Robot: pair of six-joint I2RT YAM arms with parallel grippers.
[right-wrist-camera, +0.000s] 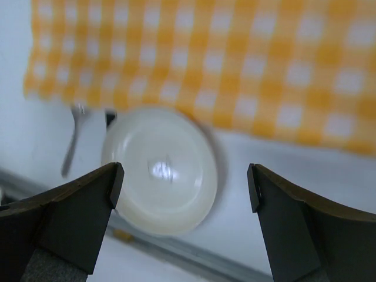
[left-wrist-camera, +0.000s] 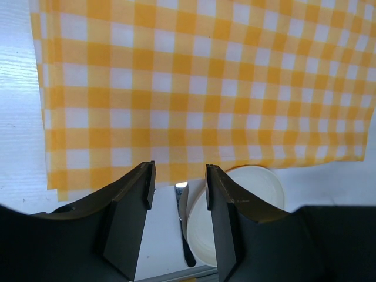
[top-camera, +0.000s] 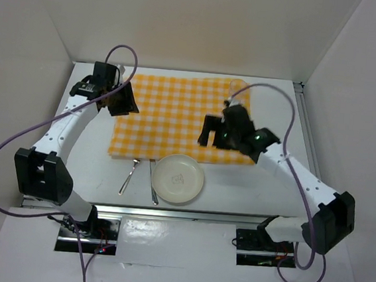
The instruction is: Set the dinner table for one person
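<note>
On the left, we see the left gripper (left-wrist-camera: 180,173) hovering over the left edge of the checked cloth (top-camera: 171,113), its jaws partly apart with nothing between them. The cloth lies flat across the far half of the white dinner table (top-camera: 237,186). Just off the cloth's near edge, on bare table, lie a spoon (top-camera: 130,174), a second utensil (top-camera: 152,181) whose kind we cannot tell, and then a pale plate (top-camera: 179,178). To the right, the right gripper (right-wrist-camera: 185,176) hangs released and empty, jaws spread wide, above the cloth. We judge the cloth laid and the plate next: descend, pinch its rim, and carry it onto the cloth. The plate's centre bears a faint mark; we can read no writing.
</note>
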